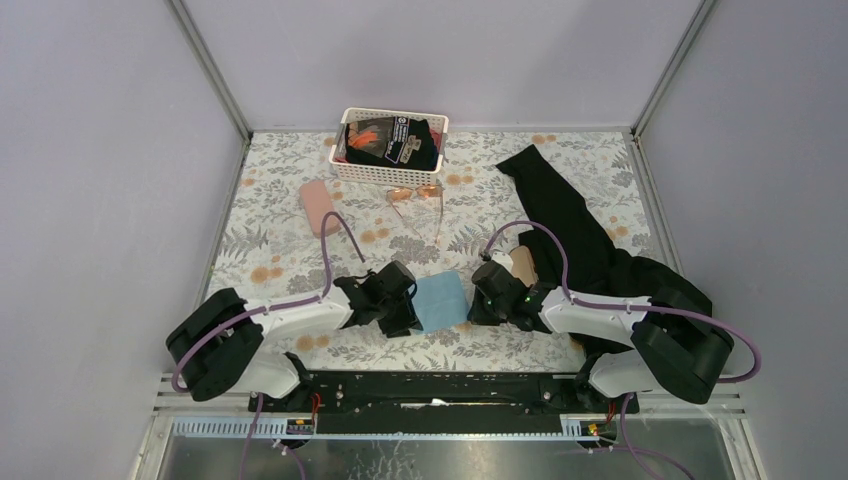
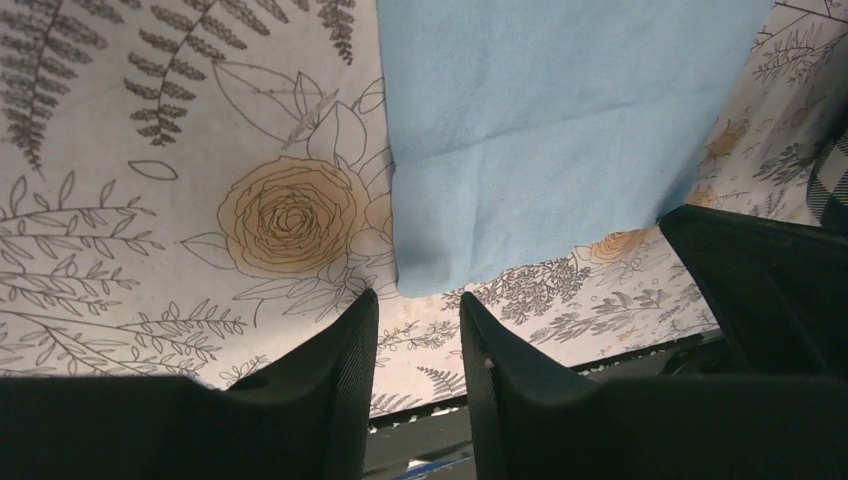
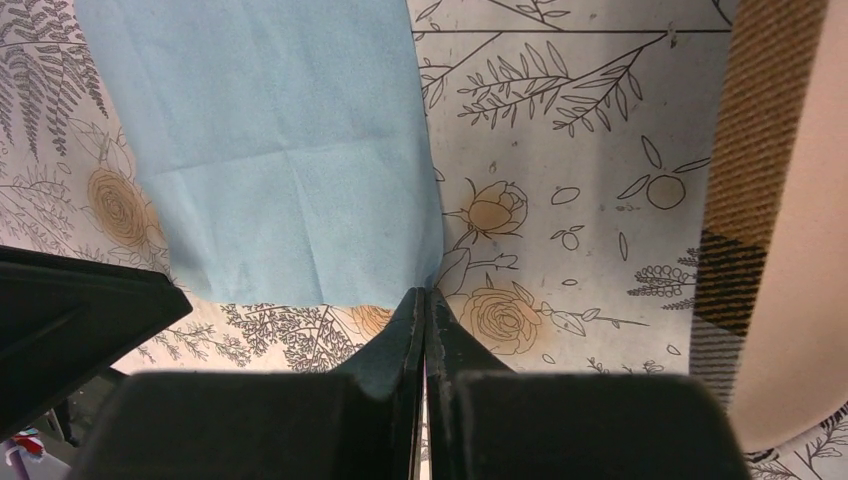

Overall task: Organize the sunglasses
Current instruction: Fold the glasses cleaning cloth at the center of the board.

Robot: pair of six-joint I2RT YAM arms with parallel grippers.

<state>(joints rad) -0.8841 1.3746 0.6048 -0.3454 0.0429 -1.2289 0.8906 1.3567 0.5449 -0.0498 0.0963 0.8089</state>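
Top external view alone shows the wire-framed sunglasses (image 1: 400, 195) near the table's (image 1: 280, 200) far edge, just beside the basket (image 1: 390, 172); wrist views show arms low, left gripper (image 2: 418, 305) parted, right gripper (image 3: 425, 300) closed, at corners of the blue cloth (image 3: 280, 150)

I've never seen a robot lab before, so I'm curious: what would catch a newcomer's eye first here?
Probably the light-blue cloth on the flowery table, near the front. The right end effector seems to pinch its corner, while the left end effector stands open at its other side. Farther back, a white basket of dark items stands with pale orange-tinted sunglasses just in front of it.
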